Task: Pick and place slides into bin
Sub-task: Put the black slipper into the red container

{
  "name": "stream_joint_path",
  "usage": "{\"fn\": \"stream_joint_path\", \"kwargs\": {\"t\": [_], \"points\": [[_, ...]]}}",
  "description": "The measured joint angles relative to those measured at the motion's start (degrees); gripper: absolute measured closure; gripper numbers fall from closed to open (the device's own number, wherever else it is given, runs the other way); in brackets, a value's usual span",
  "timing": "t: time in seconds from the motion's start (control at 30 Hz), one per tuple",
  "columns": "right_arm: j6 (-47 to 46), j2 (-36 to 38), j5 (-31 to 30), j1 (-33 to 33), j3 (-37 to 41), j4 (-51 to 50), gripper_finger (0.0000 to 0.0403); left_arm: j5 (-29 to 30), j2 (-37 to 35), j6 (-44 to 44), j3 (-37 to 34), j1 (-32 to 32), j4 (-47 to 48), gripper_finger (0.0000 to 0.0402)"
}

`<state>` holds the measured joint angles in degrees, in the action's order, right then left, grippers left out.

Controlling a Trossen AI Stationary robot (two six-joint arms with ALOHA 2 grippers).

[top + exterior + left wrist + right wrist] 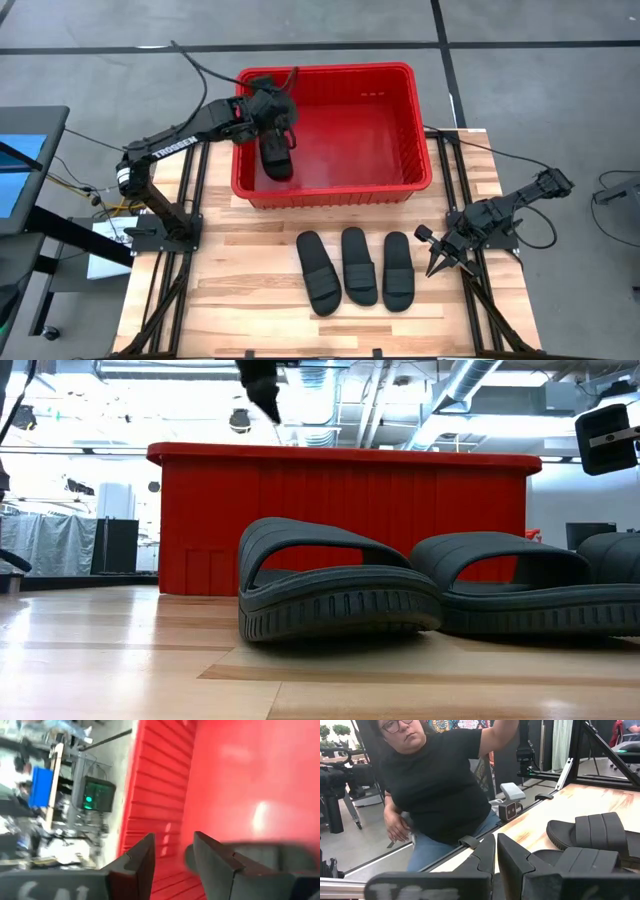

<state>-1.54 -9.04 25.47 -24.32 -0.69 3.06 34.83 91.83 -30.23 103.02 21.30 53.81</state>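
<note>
One black slide [275,155] lies inside the red bin [400,110], on its floor by the left wall. My left gripper [289,136] hangs above that slide, over the bin's left part. It is open, and the bin's red wall [165,820] and the end of the slide show between its fingers [172,865]. Three more slides [320,272] [358,265] [398,270] lie side by side, soles down, on the wooden table in front of the bin. My right gripper [432,262] rests shut at the table's right edge, beside the right-hand slide [592,837].
The bin's tall near wall [340,520] stands behind the three slides [335,595]. A person [435,785] sits beyond the table's near edge. A black metal frame [165,235] borders the table on the left and the right.
</note>
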Motion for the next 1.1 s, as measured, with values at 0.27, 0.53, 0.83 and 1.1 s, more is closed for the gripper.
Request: {"fn": "stream_joint_path", "kwargs": {"t": [0.27, 0.53, 0.83, 1.1], "points": [[0.00, 0.00, 0.01, -0.02, 0.00, -0.01, 0.0392, -5.32, -0.04, 21.73, 3.98, -9.28, 8.99, 0.0276], [0.00, 0.00, 0.01, -0.01, 0.00, 0.00, 0.0392, -14.99, -0.04, 35.67, 4.00, -19.27, 12.51, 0.0276], [0.00, 0.00, -0.01, -0.01, 0.00, -0.01, 0.0392, -13.08, 3.00, 47.98, 3.70, -31.40, 12.86, 0.0276], [0.00, 0.00, -0.01, -0.02, 0.00, -0.01, 0.0392, -13.18, 12.89, 57.17, 3.70, -41.35, 11.10, 0.0276]]}}
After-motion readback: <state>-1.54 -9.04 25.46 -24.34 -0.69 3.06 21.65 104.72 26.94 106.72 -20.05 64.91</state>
